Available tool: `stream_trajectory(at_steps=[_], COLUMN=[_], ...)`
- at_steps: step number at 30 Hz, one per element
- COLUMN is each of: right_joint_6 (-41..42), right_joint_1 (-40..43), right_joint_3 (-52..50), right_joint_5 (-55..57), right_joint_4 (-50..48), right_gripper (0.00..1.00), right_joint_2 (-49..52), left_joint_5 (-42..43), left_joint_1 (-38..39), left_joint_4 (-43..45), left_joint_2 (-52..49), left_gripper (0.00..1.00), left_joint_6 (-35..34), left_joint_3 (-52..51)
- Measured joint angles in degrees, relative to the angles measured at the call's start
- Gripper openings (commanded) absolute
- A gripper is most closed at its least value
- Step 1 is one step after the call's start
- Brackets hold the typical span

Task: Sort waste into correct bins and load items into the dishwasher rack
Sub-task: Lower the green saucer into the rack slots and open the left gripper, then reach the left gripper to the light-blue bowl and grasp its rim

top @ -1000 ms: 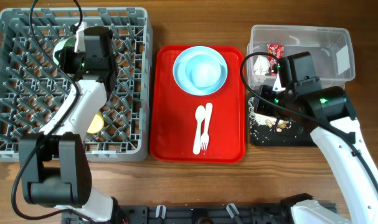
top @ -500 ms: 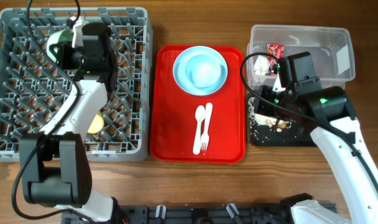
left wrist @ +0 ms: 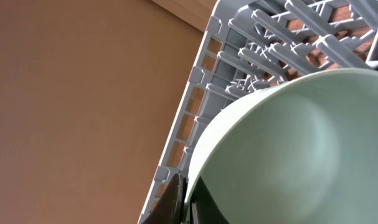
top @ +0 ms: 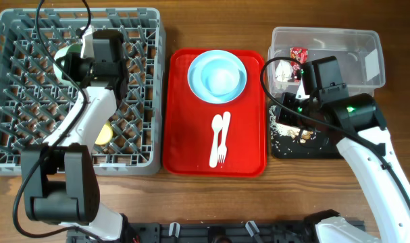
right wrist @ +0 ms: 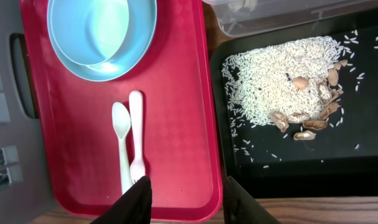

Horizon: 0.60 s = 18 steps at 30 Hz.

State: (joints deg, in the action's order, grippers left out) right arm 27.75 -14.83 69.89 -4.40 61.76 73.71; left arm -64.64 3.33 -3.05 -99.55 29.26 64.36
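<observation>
My left gripper (left wrist: 187, 202) is shut on the rim of a pale green bowl (left wrist: 288, 149). It holds the bowl tilted over the far left part of the grey dishwasher rack (top: 157, 101). A yellow cup (top: 103, 133) lies in the rack. On the red tray (top: 184, 148) sit the pale blue plate (top: 217, 75) with a blue bowl in it, a white spoon (right wrist: 121, 143) and a white fork (right wrist: 136, 137). My right gripper (right wrist: 187, 202) stands open and empty above the red tray's right edge. The clear tub (top: 326, 32) holds a red wrapper (top: 298, 54) and white paper (top: 284, 69). Food scraps (right wrist: 282, 81) lie in the black tray (right wrist: 313, 155).
The red tray lies between the rack and the two bins. The black tray sits directly in front of the clear tub. Bare wooden table (top: 191, 202) runs along the near edge.
My left gripper has shifted a little with the green bowl over the rack's far part. The right arm has stayed where it was.
</observation>
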Motion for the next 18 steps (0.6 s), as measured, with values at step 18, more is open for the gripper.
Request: stream_trajectory(at_steps=[18], right_joint_6=[0.0], right_joint_1=[0.0], right_joint_3=[0.0], right_joint_5=[0.0], right_joint_4=[-0.1], right_gripper=[0.37], right_joint_2=[0.0], left_joint_5=[1.3], left_joint_1=[5.1], left_joint_4=[-5.7], left_joint_2=[0.0], left_gripper=[0.18], left_joint_6=[-4.7], left_joint_3=[0.4])
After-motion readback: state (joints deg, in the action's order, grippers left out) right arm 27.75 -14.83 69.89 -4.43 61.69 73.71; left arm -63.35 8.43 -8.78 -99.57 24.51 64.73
